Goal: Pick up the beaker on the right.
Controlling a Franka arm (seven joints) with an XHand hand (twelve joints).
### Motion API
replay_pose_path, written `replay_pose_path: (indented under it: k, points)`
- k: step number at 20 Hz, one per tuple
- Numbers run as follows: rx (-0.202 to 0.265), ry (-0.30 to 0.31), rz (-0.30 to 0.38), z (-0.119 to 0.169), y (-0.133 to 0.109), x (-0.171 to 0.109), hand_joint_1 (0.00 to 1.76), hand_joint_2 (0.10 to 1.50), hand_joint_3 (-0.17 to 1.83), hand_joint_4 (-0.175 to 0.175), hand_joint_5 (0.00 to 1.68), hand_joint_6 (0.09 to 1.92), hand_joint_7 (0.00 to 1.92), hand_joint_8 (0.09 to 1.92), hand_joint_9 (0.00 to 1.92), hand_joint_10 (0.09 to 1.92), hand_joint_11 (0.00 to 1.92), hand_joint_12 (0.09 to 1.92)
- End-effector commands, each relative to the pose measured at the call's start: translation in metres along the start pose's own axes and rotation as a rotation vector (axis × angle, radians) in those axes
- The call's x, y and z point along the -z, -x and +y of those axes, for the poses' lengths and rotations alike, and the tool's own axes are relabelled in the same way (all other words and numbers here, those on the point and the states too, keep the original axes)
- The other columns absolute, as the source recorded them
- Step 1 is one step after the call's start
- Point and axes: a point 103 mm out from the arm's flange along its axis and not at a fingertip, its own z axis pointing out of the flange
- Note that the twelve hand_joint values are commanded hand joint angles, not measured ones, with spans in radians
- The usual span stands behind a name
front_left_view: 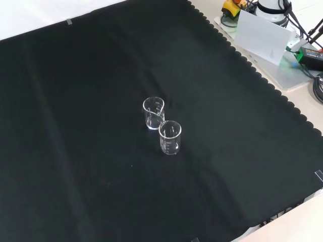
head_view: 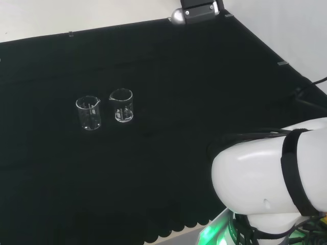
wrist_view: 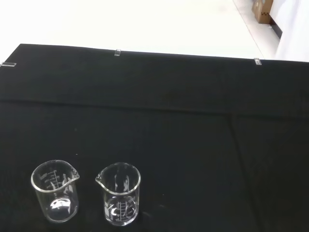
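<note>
Two small clear glass beakers stand upright and empty side by side on the black cloth (head_view: pixel 168 66), a small gap between them. In the head view one beaker (head_view: pixel 89 113) is on the left and the other beaker (head_view: pixel 121 105) on the right, its spout turned to the left. In the front view the head view's right beaker (front_left_view: pixel 154 113) stands farther off and the left beaker (front_left_view: pixel 170 137) nearer. The wrist view looks at both from a distance, with the left beaker (wrist_view: pixel 54 191) and the right beaker (wrist_view: pixel 119 193) both apart from everything else.
The arm's own white link (head_view: pixel 271 178) fills the head view's lower right. The arm's hand is high above the cloth, at the head view's top. In the front view a white card (front_left_view: pixel 265 30) and cables (front_left_view: pixel 313 55) lie beyond the cloth's scalloped edge.
</note>
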Motion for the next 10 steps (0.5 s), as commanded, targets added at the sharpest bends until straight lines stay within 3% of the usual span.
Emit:
replay_pose_path:
  k: [1,10]
  points:
    - [-0.042,-0.008,0.053,0.008,0.015,-0.010,0.00,1.18,0.77,-0.038,0.07,0.09,0.00,0.25,0.00,0.62,0.00,0.82]
    - [-0.063,-0.023,0.063,0.019,0.038,-0.029,0.00,1.18,0.76,-0.038,0.07,0.09,0.01,0.26,0.01,0.62,0.00,0.82]
